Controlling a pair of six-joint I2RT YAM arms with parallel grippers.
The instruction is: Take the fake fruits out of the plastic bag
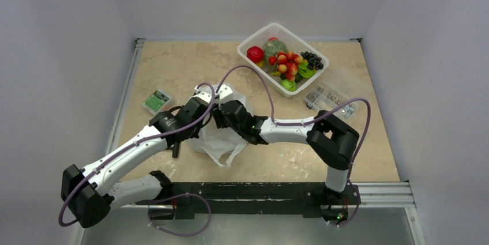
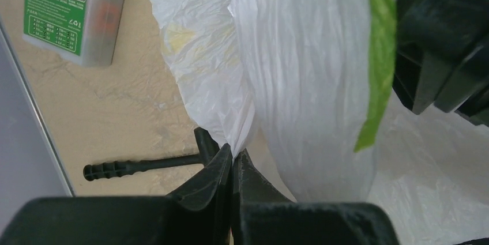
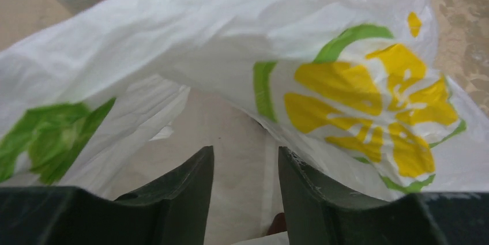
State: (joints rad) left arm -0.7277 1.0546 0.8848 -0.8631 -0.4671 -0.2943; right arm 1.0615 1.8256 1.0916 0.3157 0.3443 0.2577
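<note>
The plastic bag (image 1: 222, 141) lies crumpled at the table's middle, white with yellow-and-green prints (image 3: 375, 101). My left gripper (image 2: 233, 154) is shut on a pinched fold of the bag's edge and holds it up; from above it (image 1: 209, 102) sits at the bag's far-left top. My right gripper (image 3: 245, 155) stands open at the bag's mouth, with mostly bare film between its fingers; from above it (image 1: 220, 116) is right beside the left one. A small dark red patch (image 3: 277, 222) shows low between the right fingers. Fake fruits lie in the basket: a round red fruit (image 1: 255, 54), a berry bunch (image 1: 286, 63), dark grapes (image 1: 312, 60).
The white lattice basket (image 1: 254, 36) stands at the back right and also holds a green squash (image 1: 275, 46). A clear lidded box (image 1: 331, 96) lies in front of it. A green-labelled box (image 1: 156, 101) (image 2: 75, 11) sits left of the bag, near a black tool (image 2: 138, 166).
</note>
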